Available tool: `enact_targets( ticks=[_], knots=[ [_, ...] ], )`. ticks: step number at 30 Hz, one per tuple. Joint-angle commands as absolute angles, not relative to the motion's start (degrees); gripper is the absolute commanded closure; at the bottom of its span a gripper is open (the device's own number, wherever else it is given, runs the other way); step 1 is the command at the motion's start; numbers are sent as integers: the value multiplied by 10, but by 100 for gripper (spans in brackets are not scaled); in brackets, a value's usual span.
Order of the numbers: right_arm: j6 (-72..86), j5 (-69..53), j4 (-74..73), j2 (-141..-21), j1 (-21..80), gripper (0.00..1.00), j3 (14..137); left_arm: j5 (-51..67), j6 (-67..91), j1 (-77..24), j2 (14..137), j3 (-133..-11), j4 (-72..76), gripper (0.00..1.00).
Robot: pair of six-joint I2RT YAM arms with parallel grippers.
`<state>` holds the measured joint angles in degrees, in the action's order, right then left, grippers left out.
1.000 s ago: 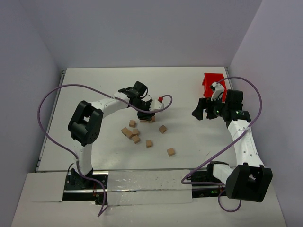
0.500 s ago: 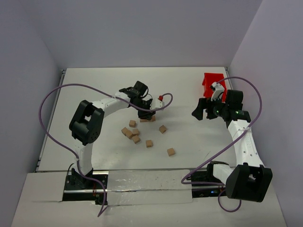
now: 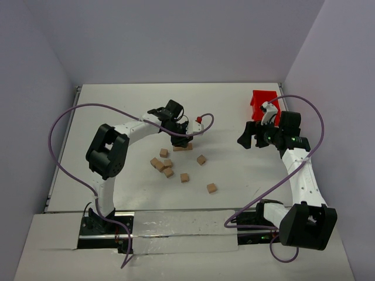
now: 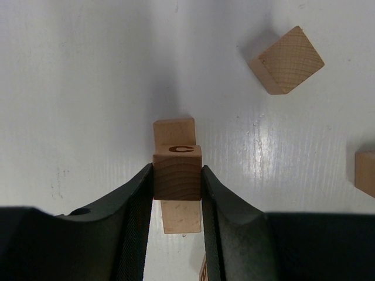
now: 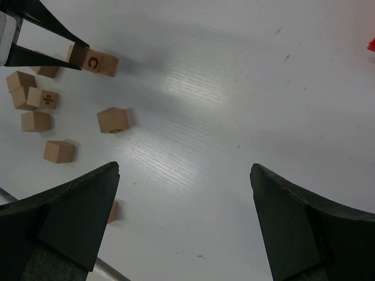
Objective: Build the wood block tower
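Overall: left arm is down at the stack mid-table, right arm hangs off to the side near the bin.
Left gripper point(image 4: 177, 170): clamped narrow on one wood cube, the C block point(image 4: 177, 182); both fingers point(image 4: 137, 199) press flat on its sides.
C block: upright and square, with a letter C on the face toward the right.
Tower point(image 4: 174, 132): low base of plain cubes lying flat on the table point(image 3: 117, 105). One cube shows to the right of the C block and one to the left. The C block sits over the line where they meet. Cannot tell if it rests on them or hangs just above.
Tower location: about mid-table, a bit left of centre, right under the left gripper in the top view.
Loose blocks point(image 3: 164, 163): a small cluster just on the near side of the tower. Three singles lie further toward the near right, apart from each other. One lies tilted near the tower in the left wrist view.
Right gripper point(image 5: 183, 171): jaws spread wide, nothing between them, over bare table well apart from the blocks.
Red bin point(image 3: 263, 100): far right corner, just beyond the right gripper.
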<state>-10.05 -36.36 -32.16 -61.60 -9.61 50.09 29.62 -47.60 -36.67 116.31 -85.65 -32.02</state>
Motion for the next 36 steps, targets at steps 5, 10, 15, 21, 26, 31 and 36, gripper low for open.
enact_targets(
  ticks=[5, 10, 15, 21, 26, 31, 36],
  knots=[
    [-98, -366, -305, -610, -93, 0, 496, 294, -466, -371, 1170, -881, -290, 68],
    [-98, -367, -305, -611, -92, 0, 496, 294, -468, -370, 1169, -875, -288, 67],
    [-98, -366, -305, -612, -93, 0, 496, 295, -474, -372, 1167, -872, -296, 66],
    [-98, -366, -305, -613, -93, 0, 497, 304, -480, -375, 1158, -860, -298, 65],
    [-98, -366, -305, -614, -93, 0, 497, 305, -480, -376, 1153, -854, -297, 64],
    [-98, -366, -305, -616, -93, 0, 497, 299, -475, -377, 1156, -853, -291, 56],
    [-98, -366, -305, -617, -92, 0, 497, 291, -472, -378, 1159, -850, -284, 50]
  ],
)
